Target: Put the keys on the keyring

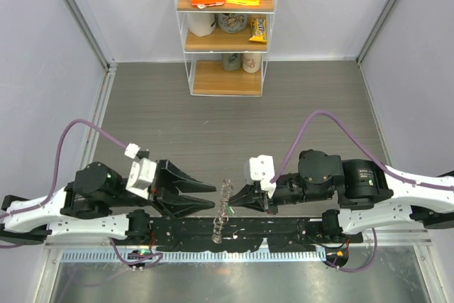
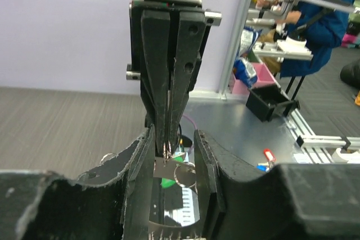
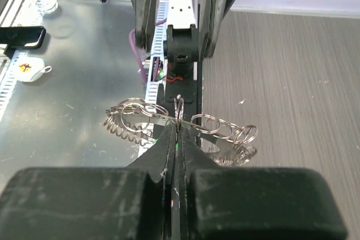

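Observation:
The keyring [image 1: 224, 195] hangs edge-on in the air between my two grippers. In the right wrist view it is a silvery band [image 3: 135, 117] strung with split rings and coiled wire rings. My right gripper [image 1: 239, 201] is shut on one small upright ring of it, with the fingertips [image 3: 170, 139] pressed together. A bright green key head [image 2: 166, 182] shows just under the pinch point. My left gripper [image 1: 213, 196] is open, with its fingertips just short of the keyring and not touching it. The black-headed key is out of view.
A white shelf unit [image 1: 225, 26] with snack boxes and mugs stands at the back. The black rail [image 1: 234, 230] and the metal table edge run along the near side. Small red and blue tagged keys [image 2: 265, 158] lie on the metal surface.

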Robot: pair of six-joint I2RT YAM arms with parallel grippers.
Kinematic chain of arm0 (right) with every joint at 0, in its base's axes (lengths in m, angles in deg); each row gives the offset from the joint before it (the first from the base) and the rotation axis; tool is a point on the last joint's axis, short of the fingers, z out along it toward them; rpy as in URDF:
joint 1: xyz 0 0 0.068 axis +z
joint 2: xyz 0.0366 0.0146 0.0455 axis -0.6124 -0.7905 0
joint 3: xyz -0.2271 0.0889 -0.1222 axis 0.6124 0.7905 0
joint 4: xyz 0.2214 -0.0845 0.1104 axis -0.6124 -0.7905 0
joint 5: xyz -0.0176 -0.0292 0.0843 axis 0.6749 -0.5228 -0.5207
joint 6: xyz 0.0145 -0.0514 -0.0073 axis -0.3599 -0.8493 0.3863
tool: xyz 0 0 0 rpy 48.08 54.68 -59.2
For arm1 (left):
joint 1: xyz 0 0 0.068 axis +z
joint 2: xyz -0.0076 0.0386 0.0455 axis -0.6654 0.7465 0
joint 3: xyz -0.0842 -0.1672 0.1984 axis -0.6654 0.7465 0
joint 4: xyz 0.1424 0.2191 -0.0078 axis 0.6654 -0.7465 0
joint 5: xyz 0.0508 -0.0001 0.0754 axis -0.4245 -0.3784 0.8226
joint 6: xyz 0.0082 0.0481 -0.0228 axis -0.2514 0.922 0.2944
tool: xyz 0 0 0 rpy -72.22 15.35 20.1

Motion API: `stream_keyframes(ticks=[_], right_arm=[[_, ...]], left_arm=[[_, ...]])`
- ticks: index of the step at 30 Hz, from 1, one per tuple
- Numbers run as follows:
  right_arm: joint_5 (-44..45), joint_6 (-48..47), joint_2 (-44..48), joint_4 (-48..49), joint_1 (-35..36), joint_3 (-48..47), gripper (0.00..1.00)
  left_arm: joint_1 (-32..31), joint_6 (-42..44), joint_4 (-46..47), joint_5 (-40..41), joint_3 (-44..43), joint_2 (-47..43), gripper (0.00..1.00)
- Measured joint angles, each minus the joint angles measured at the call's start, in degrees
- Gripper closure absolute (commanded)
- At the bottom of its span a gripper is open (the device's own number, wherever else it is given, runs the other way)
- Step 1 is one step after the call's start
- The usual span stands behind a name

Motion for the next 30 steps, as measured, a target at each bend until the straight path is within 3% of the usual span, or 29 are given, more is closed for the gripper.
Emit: stream_keyframes(ticks=[6, 15, 30], right_arm=[[-0.85, 2.86, -1.90, -6.51, 0.00, -3.74, 0.95], [-2.84, 7.08, -4.11, -13.00, -0.07, -4.11, 0.94], [-3.58, 9.66, -7.04, -14.01, -0.48, -4.35, 0.95]], left_arm=[[0.00, -0.90, -13.70, -0.33, -7.80, 7.43, 0.60], [0.00, -1.88, -26.62, -1.38, -10.43, 13.49, 0.60], [0.00, -1.88, -31.08, -1.95, -11.72, 14.53, 0.61]])
